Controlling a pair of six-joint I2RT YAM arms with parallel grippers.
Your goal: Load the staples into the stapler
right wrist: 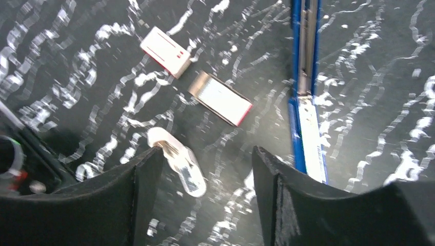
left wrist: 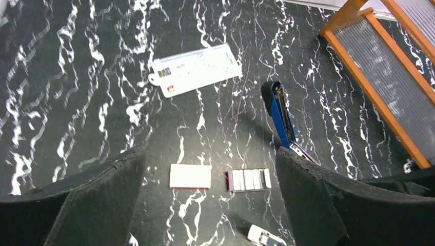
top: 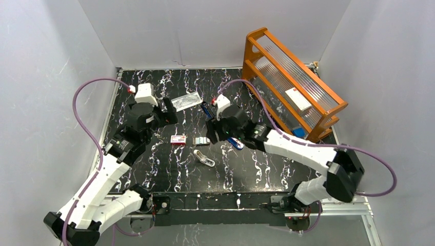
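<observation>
The orange rack (top: 292, 77) is standing well off beyond the outer side of my right gripper (right wrist: 208, 154) and is playing no part. I am hanging both arms well above the table (top: 154, 169). My left gripper (left wrist: 210, 159) is gaping wide with nothing between its fingers. The right one is also standing apart and carrying nothing. The clear packet (left wrist: 197, 69) is lying far ahead of my left fingers. The stapler (right wrist: 306, 61) is lying swung open, rail up, running along just outside one right finger (right wrist: 287, 205). I am not bracing it with anything. The red-and-white box (left wrist: 190, 176) is sitting just ahead of the left gripper's gap. The staples (left wrist: 250, 180) are sitting beside the box, nearer the stapler-side finger, and are untouched. The white-silver gadget (right wrist: 177, 159) is lying close under my other right finger. I am judging the pickup as the step in hand. The risks I am weighing: a hard or off-centre pinch breaking or skidding the flat strips on this slick top, a closing finger nudging the unheld stapler askew, and the box or gadget getting caught instead, all three sitting so close together.
</observation>
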